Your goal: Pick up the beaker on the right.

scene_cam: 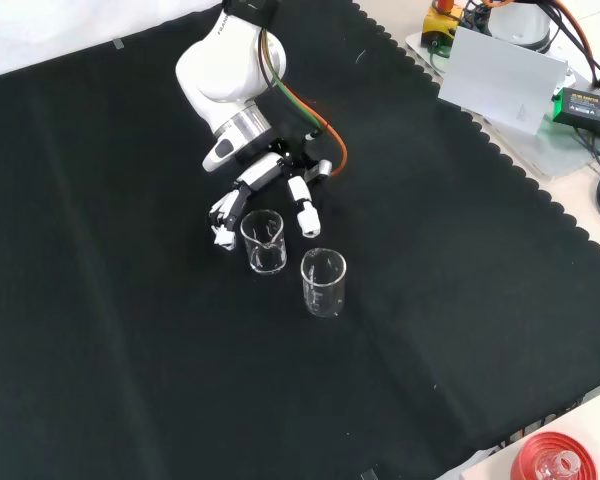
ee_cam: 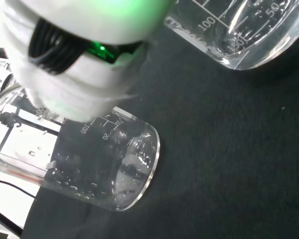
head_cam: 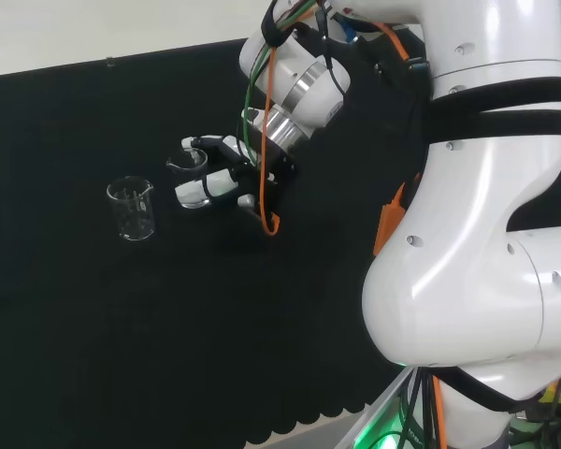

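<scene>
Two clear glass beakers stand on the black cloth. In the head view the right one stands at the hand, and the left one stands apart. The front view shows the hand coming in from above, with its fingers spread and fairly straight on both sides of the farther beaker. I cannot tell whether they touch the glass. The nearer beaker stands free. In the wrist view one beaker is close under a blurred white part of the hand, with the other beaker cut off at the upper right.
The arm's white links take up the right of the head view. In the front view a white box and cables lie off the cloth at the upper right. A red ribbed ring sits by the cloth's scalloped edge at the lower right.
</scene>
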{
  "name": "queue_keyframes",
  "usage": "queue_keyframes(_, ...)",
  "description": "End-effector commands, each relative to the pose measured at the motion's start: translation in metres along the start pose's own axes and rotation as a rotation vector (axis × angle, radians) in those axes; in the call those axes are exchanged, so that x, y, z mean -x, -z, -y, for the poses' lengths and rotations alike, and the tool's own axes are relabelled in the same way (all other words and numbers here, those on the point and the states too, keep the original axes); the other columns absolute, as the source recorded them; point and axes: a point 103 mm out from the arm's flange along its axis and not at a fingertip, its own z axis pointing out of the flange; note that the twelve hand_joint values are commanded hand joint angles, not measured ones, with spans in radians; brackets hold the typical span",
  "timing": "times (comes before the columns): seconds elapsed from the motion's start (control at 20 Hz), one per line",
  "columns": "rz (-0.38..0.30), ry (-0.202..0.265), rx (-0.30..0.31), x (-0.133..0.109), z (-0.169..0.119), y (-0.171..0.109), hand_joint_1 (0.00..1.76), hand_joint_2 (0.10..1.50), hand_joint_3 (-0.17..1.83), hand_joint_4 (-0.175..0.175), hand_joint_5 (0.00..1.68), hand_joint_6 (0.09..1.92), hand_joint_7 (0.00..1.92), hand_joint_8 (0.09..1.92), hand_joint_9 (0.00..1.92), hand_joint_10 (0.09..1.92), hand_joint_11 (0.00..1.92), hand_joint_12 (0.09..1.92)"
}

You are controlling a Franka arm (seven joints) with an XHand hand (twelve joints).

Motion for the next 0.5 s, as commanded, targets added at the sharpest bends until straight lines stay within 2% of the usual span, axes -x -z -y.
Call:
queue_keyframes(0.05,-0.020,-0.004,0.006,-0.0005,-0.0015,-0.0027,0.96,0.45,1.06,-0.090,0.47,0.09,0.35,0.73,0.43,0.70,0.00,1.33)
queue_keyframes(0.5,-0.036,0.007,0.007,-0.0016,-0.0045,-0.0036,0.97,0.46,1.04,-0.089,0.48,0.09,0.36,0.73,0.44,0.70,0.00,1.34)
